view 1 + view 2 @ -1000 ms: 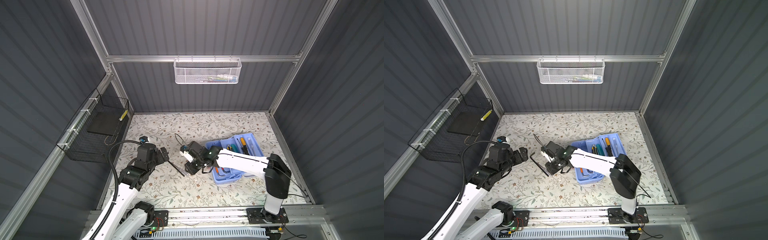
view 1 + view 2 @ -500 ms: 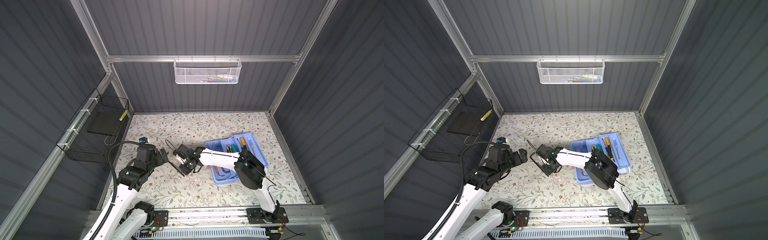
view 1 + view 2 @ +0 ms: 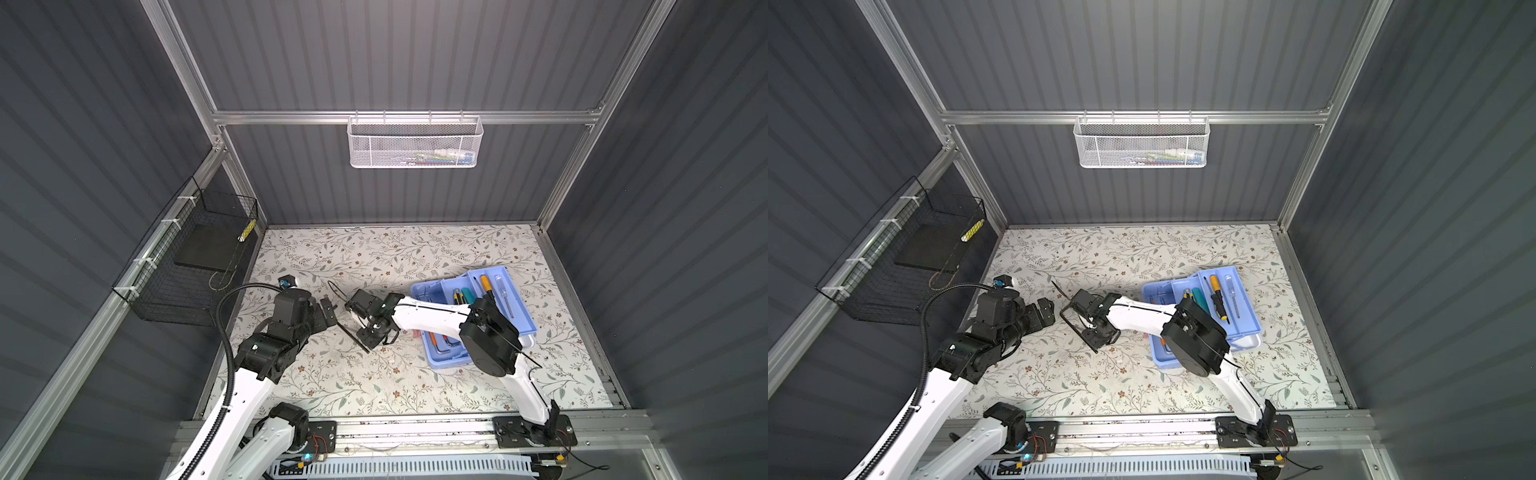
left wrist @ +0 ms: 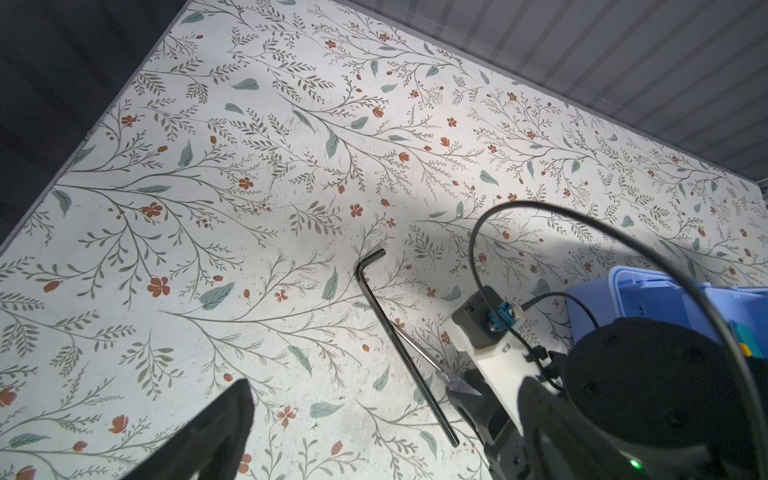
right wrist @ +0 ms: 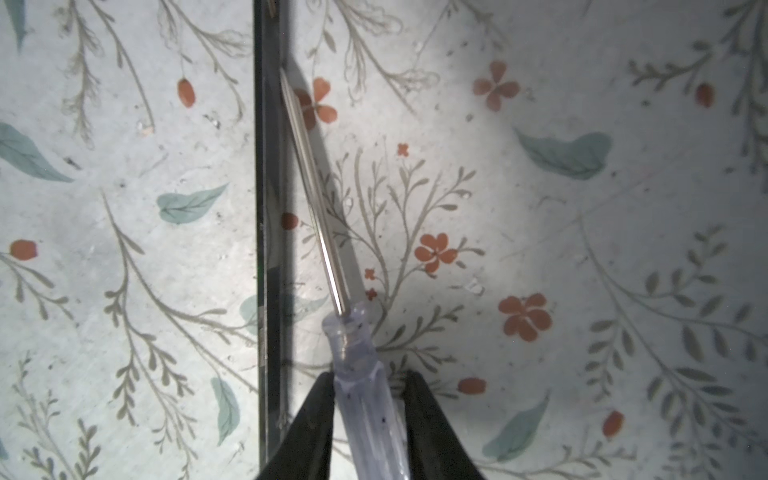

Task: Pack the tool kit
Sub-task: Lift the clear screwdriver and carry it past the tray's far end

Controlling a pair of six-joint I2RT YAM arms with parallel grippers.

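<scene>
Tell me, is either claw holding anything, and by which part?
Not yet: the right gripper is still closing around the screwdriver's clear handle, just behind the metal shaft. The left gripper is open and empty.

The right arm (image 3: 490, 340) hides part of the blue tool box (image 3: 519, 311), things in the white basket (image 3: 415, 145) are too small to tell, and the clear screwdriver (image 5: 351, 340) runs off the right wrist view's edge.

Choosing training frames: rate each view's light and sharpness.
Both top views: table bright, walls dim, all sharp. Left wrist: hex key crisp, left finger blurred, bright patch mid-table. Right wrist: screwdriver sharp, its shaft's shadow falls beside it.
</scene>
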